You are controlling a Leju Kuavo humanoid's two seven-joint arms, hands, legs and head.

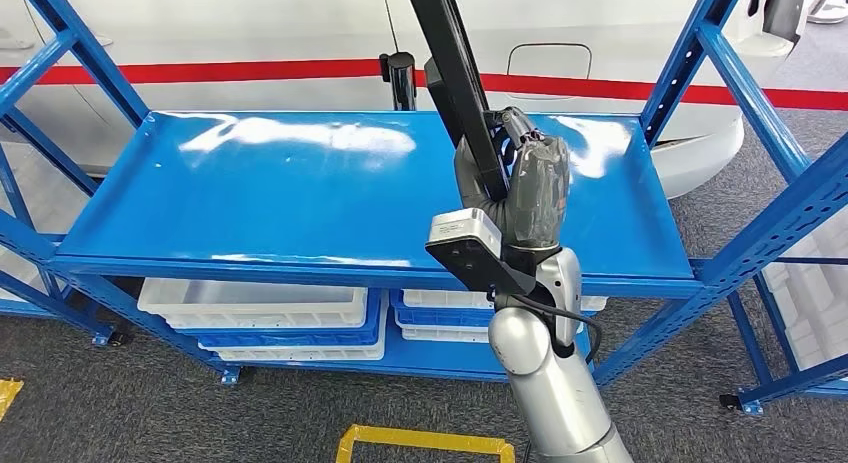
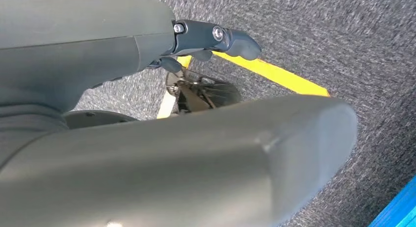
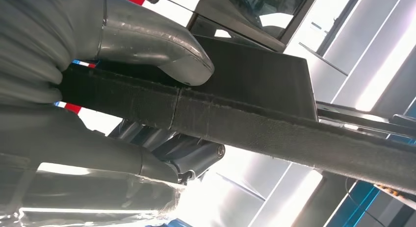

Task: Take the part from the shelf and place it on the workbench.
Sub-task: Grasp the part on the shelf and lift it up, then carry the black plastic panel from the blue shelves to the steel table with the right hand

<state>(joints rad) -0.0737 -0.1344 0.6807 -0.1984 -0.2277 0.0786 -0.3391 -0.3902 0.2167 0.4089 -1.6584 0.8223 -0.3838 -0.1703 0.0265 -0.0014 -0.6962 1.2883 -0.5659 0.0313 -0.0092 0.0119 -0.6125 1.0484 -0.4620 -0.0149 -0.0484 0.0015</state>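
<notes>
The part is a long black flat bar (image 1: 455,78) rising upward and leftward out of the head view's top edge. My right hand (image 1: 527,188) grips its lower end above the right half of the blue shelf top (image 1: 250,183), lifted off the surface. In the right wrist view the bar's dark, felt-like body (image 3: 255,109) runs across the frame, pinched between the grey thumb (image 3: 157,40) and the darker fingers (image 3: 113,153). My left hand (image 2: 147,114) hangs over grey carpet with its fingers (image 2: 216,38) curled in and nothing in them.
The blue shelf frame has slanted braces (image 1: 745,78) at both ends. White and blue bins (image 1: 270,308) sit on the lower level. A white vehicle stands behind a red barrier belt. Yellow floor tape (image 1: 425,443) marks the carpet in front.
</notes>
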